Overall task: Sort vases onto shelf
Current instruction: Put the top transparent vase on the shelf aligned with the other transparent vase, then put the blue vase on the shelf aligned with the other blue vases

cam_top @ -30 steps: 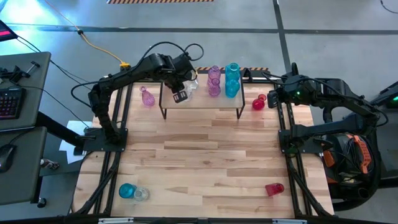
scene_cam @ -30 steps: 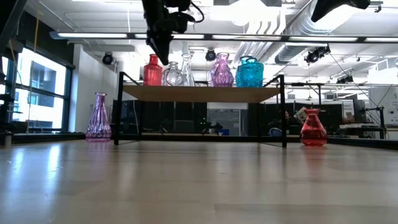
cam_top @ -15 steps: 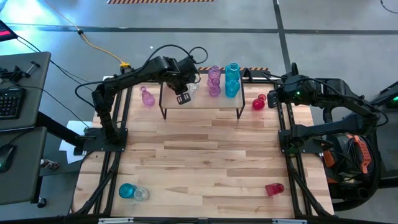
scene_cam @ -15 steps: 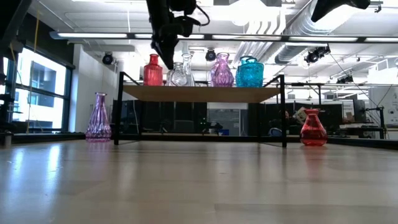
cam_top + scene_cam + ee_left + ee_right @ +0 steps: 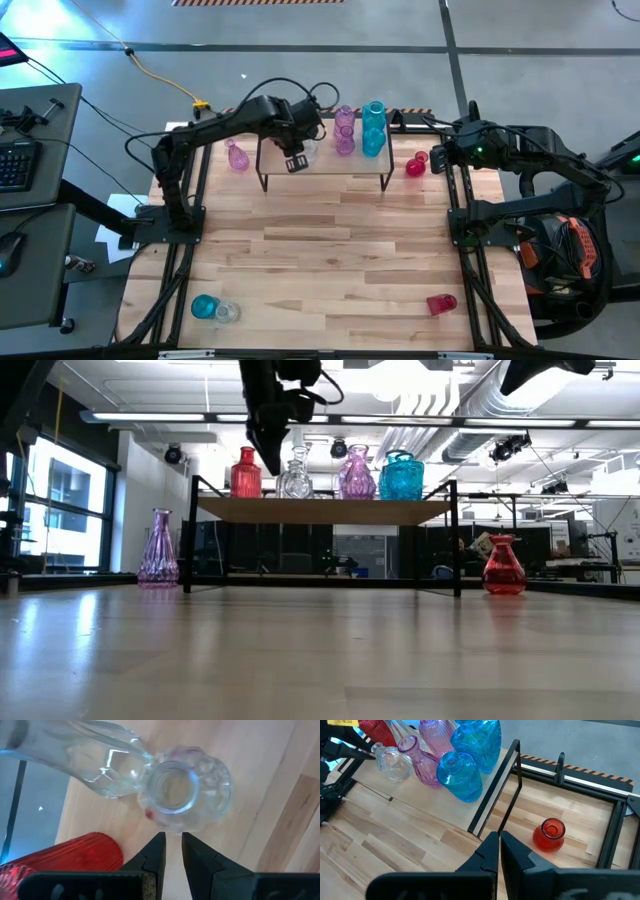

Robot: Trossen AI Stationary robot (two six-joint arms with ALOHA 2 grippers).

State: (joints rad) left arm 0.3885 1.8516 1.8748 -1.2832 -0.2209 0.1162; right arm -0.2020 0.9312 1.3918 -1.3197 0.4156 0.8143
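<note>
The shelf (image 5: 330, 172) stands at the table's far side. On it, seen in the low view, are a red vase (image 5: 245, 474), a round clear vase (image 5: 295, 482), a purple vase (image 5: 357, 474) and a teal vase (image 5: 400, 476). A tall clear vase (image 5: 85, 755) stands right behind the round one (image 5: 182, 795). My left gripper (image 5: 172, 839) hangs over the shelf's left part, its fingers all but shut, at the round clear vase. My right gripper (image 5: 499, 840) is shut on nothing, waiting above the table's far right. My left gripper meets the round clear vase's bulbous body (image 5: 172, 829) with the free ends of its nearly shut fingers (image 5: 159, 842); nothing is between them. The fingers slant steeply down from the shelf's near left. The vase stands upright on the shelf top.
On the table stand a pink vase (image 5: 237, 157) left of the shelf and a red one (image 5: 416, 165) right of it. Near the front edge are a teal vase (image 5: 204, 306), a clear one (image 5: 227, 312) and a red one (image 5: 441, 303). The mid table is bare wood.
My left gripper has gone toward the table's right edge along the shelf. The round clear vase has slid the same way on the shelf top, upright, away from the red vase and in front of the tall clear one.
</note>
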